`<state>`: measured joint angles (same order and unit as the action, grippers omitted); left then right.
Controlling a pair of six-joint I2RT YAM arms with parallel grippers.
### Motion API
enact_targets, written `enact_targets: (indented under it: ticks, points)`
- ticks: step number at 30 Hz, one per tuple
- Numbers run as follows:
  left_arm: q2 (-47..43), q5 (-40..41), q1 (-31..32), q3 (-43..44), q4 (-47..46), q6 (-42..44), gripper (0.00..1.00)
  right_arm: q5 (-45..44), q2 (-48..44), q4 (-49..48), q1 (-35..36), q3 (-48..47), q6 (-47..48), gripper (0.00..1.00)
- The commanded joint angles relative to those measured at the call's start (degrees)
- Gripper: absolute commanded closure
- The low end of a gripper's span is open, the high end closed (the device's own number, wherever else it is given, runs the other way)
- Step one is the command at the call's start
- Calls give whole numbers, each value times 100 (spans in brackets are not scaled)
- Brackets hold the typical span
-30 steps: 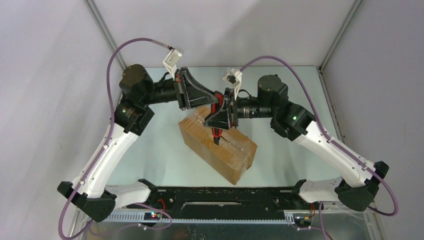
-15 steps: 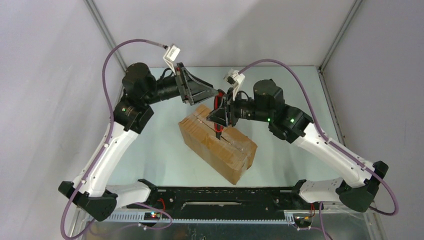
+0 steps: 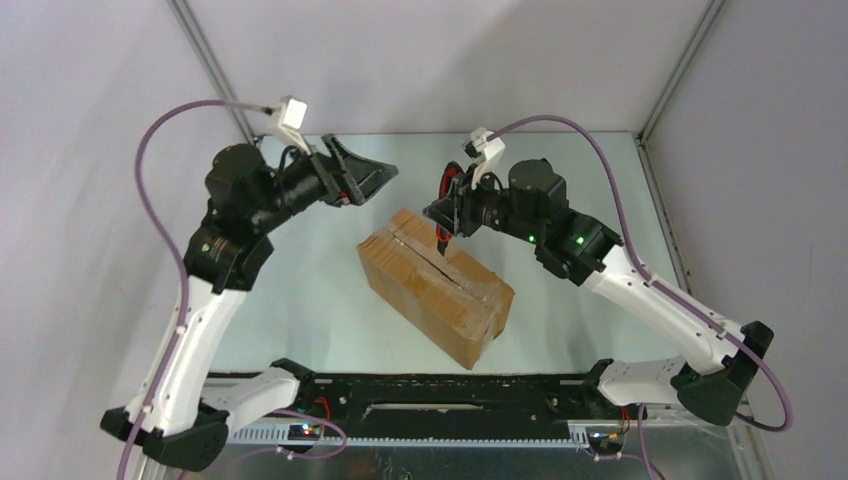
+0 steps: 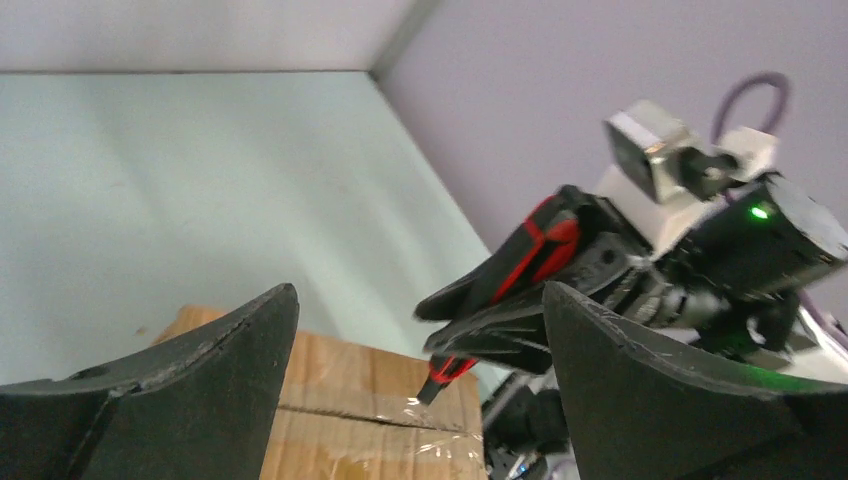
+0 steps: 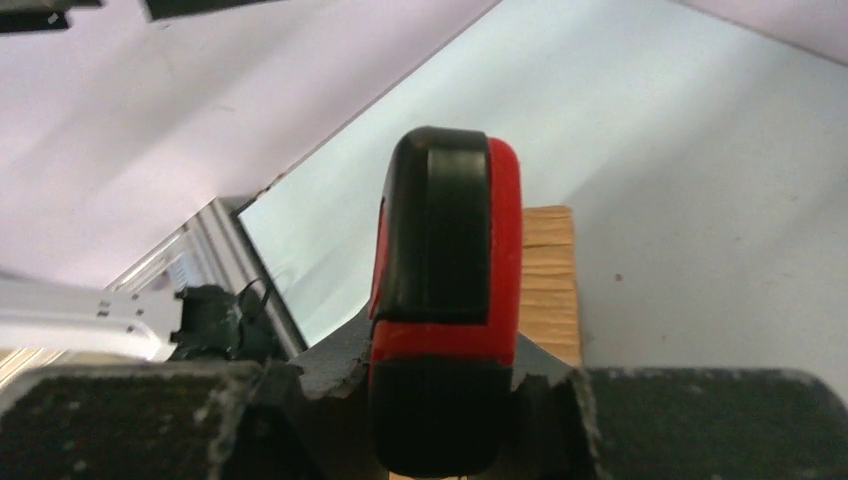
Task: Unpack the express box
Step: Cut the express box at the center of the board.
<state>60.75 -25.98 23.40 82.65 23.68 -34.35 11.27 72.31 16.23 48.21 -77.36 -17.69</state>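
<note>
The express box (image 3: 435, 285), a brown carton with clear tape over its top seam, lies slanted mid-table; it also shows in the left wrist view (image 4: 330, 410). My right gripper (image 3: 446, 214) is shut on a red-and-black utility knife (image 5: 445, 290). It hangs over the box's far end, and the knife's tip (image 4: 436, 378) points down at the taped seam. My left gripper (image 3: 386, 178) is open and empty, raised to the left of the box's far end and facing the knife (image 4: 530, 255). In the left wrist view its fingers (image 4: 210, 390) frame the box corner.
Purple cables (image 3: 590, 160) loop above both arms. Metal frame posts (image 3: 215, 70) stand at the back corners, with grey walls around the table. A black rail (image 3: 440, 400) with the arm bases runs along the near edge.
My left gripper has opened and drawn back to the left, away from the knife and the right gripper. The right gripper has shifted slightly toward the back with the knife. The box has not moved.
</note>
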Motion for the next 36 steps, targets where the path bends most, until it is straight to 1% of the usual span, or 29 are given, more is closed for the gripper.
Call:
enact_targets:
  ticks: [1,2,5,7,10,12,13,15,16,18,19,23,30,33,36]
  points:
    - [-448,1885,-180,125,1240,189,5,-627,-29,-937,-37,-11,223,100]
    - [-538,2292,-223,31,1414,151,5,-743,12,-1078,-41,-15,280,100]
    - [-813,3070,-443,-430,1701,78,1,-854,171,-1507,-73,-7,376,100]
    - [-893,3216,-661,-786,1810,32,0,-922,301,-1839,-99,-11,412,100]
    - [-823,2673,-1040,-1414,1606,-23,0,-947,517,-2136,-126,-9,459,100]
    - [-708,2084,-1201,-1831,1270,-1,0,-938,674,-2278,-136,-8,475,100]
    - [-601,1845,-1247,-1994,1097,17,0,-911,762,-2376,-143,-7,477,100]
    - [-381,1609,-1267,-2167,948,80,0,-894,915,-2538,-138,-9,470,100]
    - [-324,1402,-1267,-2294,705,118,0,-897,977,-2618,-142,-8,461,100]
    - [-144,1154,-1268,-2496,353,46,0,-889,1104,-2738,-139,-11,465,100]
    - [-37,1060,-1268,-2513,340,9,0,-889,1151,-2824,-144,-12,463,100]
    - [113,1187,-1267,-2791,157,-164,1,-853,1333,-3102,-121,-12,441,100]
    - [23,653,-1247,-3036,-35,-282,2,-865,1656,-3524,-19,-10,603,100]
    - [-101,624,-1231,-2890,225,-193,2,-843,1751,-3643,-7,-15,609,100]
    - [-279,823,-1209,-2810,676,-130,1,-893,1833,-3756,86,-16,661,100]
